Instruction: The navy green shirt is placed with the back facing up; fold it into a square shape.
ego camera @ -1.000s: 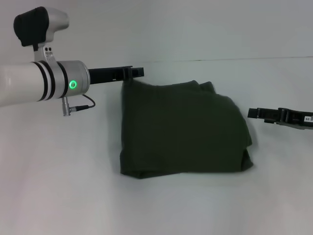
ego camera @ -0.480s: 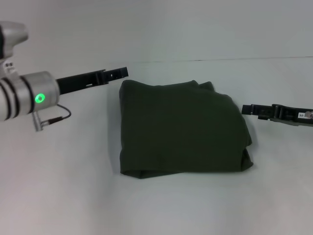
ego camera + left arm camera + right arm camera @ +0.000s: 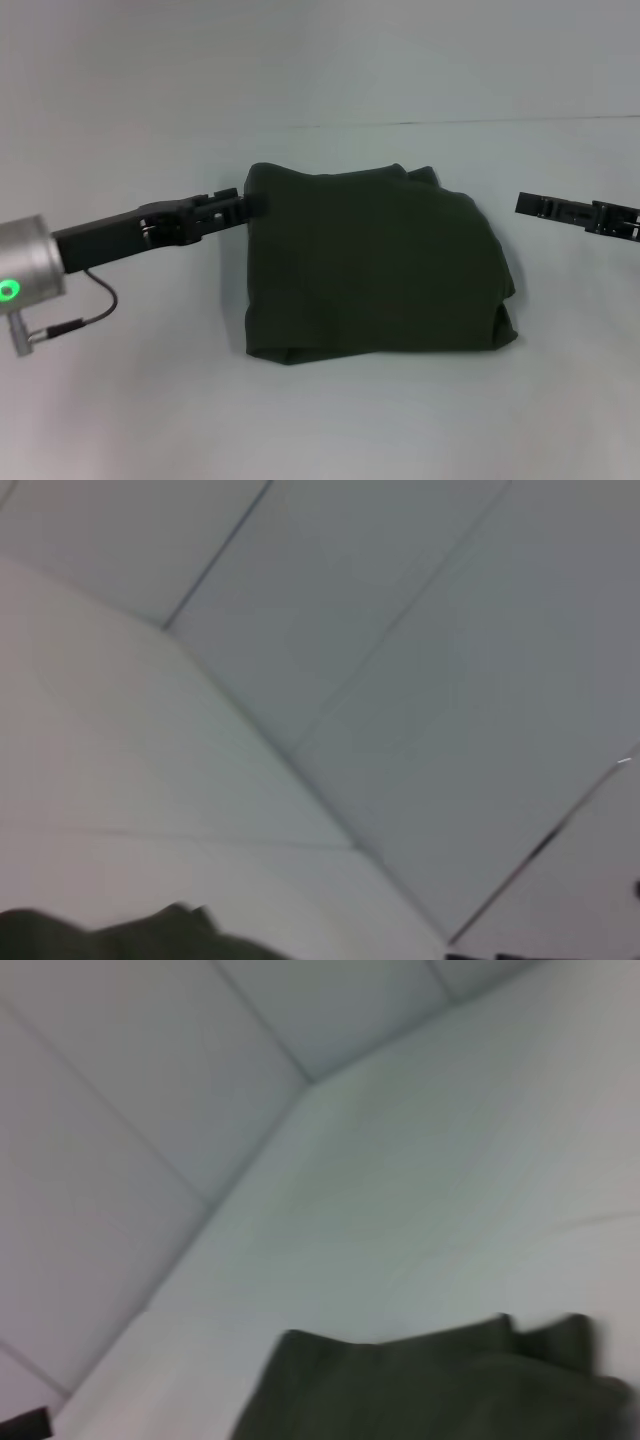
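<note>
The navy green shirt [image 3: 375, 265] lies folded into a rough square in the middle of the white table [image 3: 130, 400], with layered edges along its near and right sides. My left gripper [image 3: 250, 204] reaches in from the left, and its tip is at the shirt's upper left edge. My right gripper [image 3: 524, 205] hovers to the right of the shirt, apart from it. A strip of the shirt shows in the left wrist view [image 3: 130, 940], and its far edge shows in the right wrist view [image 3: 430, 1390].
The white table meets a pale wall [image 3: 400, 60] behind the shirt. A black cable [image 3: 95, 305] hangs under my left forearm. Nothing else stands on the table.
My left gripper has come up and back from the shirt's far left corner to its left edge. My right gripper moved in towards the shirt, then back out to the right and a little up.
</note>
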`<state>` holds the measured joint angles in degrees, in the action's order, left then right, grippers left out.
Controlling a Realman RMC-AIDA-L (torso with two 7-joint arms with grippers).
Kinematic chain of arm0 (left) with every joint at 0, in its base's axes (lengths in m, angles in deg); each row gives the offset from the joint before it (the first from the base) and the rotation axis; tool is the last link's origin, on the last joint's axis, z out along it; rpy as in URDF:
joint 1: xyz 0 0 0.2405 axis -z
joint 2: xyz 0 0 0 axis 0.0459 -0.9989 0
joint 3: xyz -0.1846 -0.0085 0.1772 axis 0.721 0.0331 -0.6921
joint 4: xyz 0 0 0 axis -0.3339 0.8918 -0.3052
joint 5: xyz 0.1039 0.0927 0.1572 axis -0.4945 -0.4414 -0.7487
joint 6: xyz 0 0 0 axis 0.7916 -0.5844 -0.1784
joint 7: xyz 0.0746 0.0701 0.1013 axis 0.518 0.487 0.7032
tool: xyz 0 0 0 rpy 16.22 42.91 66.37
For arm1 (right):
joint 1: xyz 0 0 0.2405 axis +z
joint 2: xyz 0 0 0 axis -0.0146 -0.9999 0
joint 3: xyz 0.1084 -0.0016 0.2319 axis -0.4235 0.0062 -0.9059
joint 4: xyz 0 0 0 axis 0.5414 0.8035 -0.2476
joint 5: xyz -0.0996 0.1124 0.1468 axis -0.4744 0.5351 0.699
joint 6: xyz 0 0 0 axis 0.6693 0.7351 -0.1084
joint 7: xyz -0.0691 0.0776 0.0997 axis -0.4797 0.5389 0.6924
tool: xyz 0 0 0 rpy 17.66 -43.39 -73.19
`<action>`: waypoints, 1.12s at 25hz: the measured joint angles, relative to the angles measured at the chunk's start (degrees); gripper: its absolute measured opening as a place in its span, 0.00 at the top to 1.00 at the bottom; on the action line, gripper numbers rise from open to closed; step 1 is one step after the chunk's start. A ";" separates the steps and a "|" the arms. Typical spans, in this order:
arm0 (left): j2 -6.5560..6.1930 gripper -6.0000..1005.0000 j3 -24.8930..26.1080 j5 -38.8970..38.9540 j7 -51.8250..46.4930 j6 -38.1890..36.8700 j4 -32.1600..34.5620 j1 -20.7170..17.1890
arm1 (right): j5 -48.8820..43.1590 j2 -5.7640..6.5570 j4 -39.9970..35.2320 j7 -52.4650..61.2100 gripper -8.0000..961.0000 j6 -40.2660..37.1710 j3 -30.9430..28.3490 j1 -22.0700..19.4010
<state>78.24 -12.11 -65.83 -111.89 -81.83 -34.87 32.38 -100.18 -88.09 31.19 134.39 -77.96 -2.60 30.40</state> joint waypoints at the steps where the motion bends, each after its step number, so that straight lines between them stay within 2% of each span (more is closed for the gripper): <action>1: -0.02 0.27 2.08 0.38 2.06 -2.44 -0.80 -0.60 | 0.55 -0.19 0.02 -1.78 0.14 -1.05 -0.27 -0.24; 7: -0.08 0.27 10.18 0.55 10.92 -11.64 -2.32 -4.53 | 2.01 -2.23 -0.58 -13.72 0.13 -9.65 -0.39 -0.71; 13: -0.20 0.27 16.48 0.32 15.88 -19.01 -2.17 -7.57 | 1.82 -4.64 -2.73 -20.88 0.11 -12.73 0.37 -0.22; 16: -0.27 0.27 16.99 -0.33 16.97 -20.39 -1.97 -7.99 | 1.69 -4.78 -2.80 -21.88 0.10 -13.05 1.44 0.16; 19: -0.29 0.27 17.00 -2.38 18.96 -21.32 -1.89 -8.41 | 1.64 -4.89 -2.80 -22.99 0.09 -13.02 4.96 0.92; 28: -0.01 0.27 14.74 -14.83 23.56 -20.52 -4.32 -7.93 | -0.11 -5.11 -2.32 -22.66 0.03 -11.60 12.45 3.28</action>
<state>78.23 2.63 -80.66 -88.33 -102.35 -39.19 24.44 -100.29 -93.21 28.87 111.73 -89.57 9.84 33.68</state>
